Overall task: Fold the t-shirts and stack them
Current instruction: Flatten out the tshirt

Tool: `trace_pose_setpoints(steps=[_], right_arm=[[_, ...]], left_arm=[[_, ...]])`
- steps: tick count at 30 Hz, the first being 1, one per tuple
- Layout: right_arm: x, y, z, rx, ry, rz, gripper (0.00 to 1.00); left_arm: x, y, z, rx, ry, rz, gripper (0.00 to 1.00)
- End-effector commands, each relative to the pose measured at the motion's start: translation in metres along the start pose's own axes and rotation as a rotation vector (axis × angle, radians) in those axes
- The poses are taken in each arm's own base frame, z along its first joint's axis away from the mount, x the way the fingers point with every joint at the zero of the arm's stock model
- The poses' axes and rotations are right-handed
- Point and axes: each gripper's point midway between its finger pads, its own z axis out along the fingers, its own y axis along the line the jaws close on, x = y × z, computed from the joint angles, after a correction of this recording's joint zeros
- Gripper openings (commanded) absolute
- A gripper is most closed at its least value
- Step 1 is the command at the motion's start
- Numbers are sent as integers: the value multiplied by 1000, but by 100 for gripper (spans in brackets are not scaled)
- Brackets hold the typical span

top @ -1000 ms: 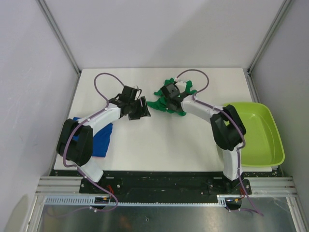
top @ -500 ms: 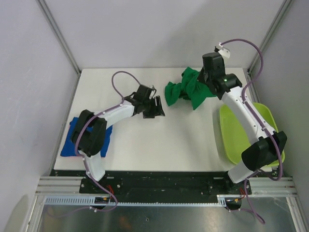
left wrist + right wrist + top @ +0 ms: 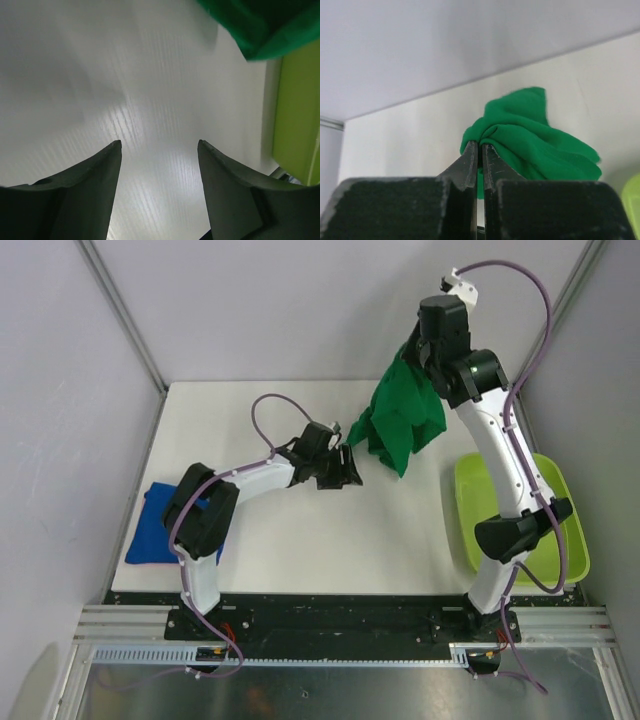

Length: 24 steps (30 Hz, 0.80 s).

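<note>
T-shirt [image 3: 405, 415], dark green, now hangs higher from clamped right pincer [image 3: 479, 145]; left pincer [image 3: 159, 145], wide, reaches closer.

1. The whole table [image 3: 300, 540] is viewed from high above its near edge, looking down.
2. From the left wrist, the table is seen closely at a low angle; the green t-shirt [image 3: 260, 25] and lime tub [image 3: 295, 115] are shared with the top view.
3. From the right wrist, the green t-shirt is seen very near.
</note>
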Motion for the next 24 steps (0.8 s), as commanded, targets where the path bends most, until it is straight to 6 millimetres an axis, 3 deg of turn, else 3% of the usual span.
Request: trace_pose_setpoints(steps=[1, 11, 17, 24], right_arm=[[-46, 22, -27, -49, -107, 8, 0], [-51, 26, -23, -67, -122, 47, 0], [-48, 24, -16, -69, -108, 59, 0], [-43, 24, -12, -67, -92, 59, 0]], left_arm=[[-19, -26, -12, 99, -77, 5, 67], [-19, -41, -16, 211, -107, 64, 67], [-14, -48, -2, 296, -129, 113, 66], [-24, -65, 15, 378, -153, 179, 66]])
